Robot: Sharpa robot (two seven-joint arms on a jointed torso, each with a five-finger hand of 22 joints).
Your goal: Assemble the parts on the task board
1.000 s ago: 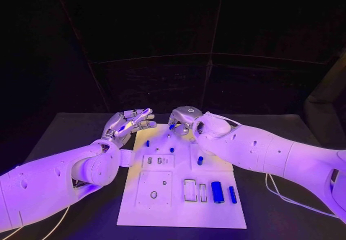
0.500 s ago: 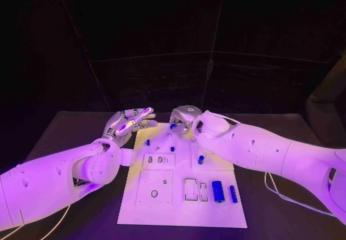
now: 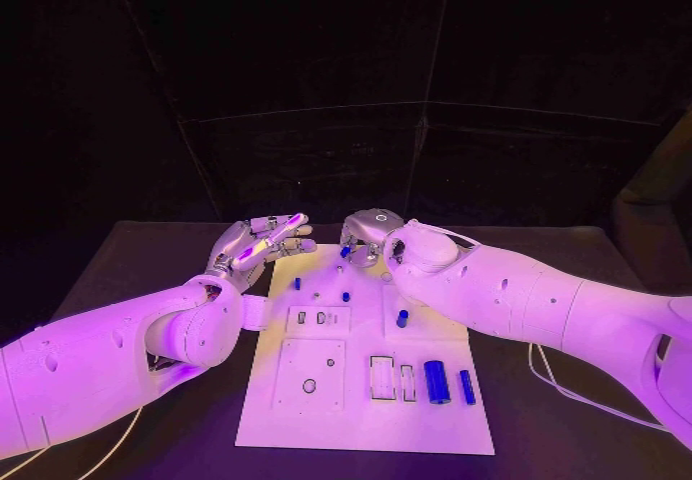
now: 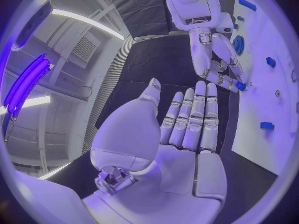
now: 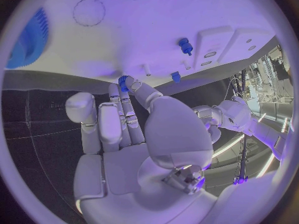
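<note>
A black table (image 3: 159, 260) carries the white task board (image 3: 361, 400) at its middle, with dark drapes hanging behind it.

At the left, the left hand (image 3: 260, 243) hovers above the table just off the board's far left corner. The left wrist view shows its palm (image 4: 168, 149) flat, fingers straight and side by side, holding nothing.

On the board itself lie several blue parts. A small blue peg (image 3: 297, 284) and another blue peg (image 3: 345, 296) stand in its far half, with a third short blue piece (image 3: 401, 319) a little nearer. Near the right edge lie a large blue cylinder (image 3: 434, 382) and, just beside it, a slimmer blue bar (image 3: 466, 387). White recessed slots (image 3: 381, 378) sit to the left of the cylinder.

At the right, the right hand (image 3: 369, 236) reaches over the board's far edge. In the right wrist view its fingertips (image 5: 127, 84) touch a small toothed blue part (image 5: 123, 79) at the board's edge; whether they pinch it or only rest against it cannot be told. A large blue gear (image 5: 28, 40) lies on the board, cut off by the rim of that view.
</note>
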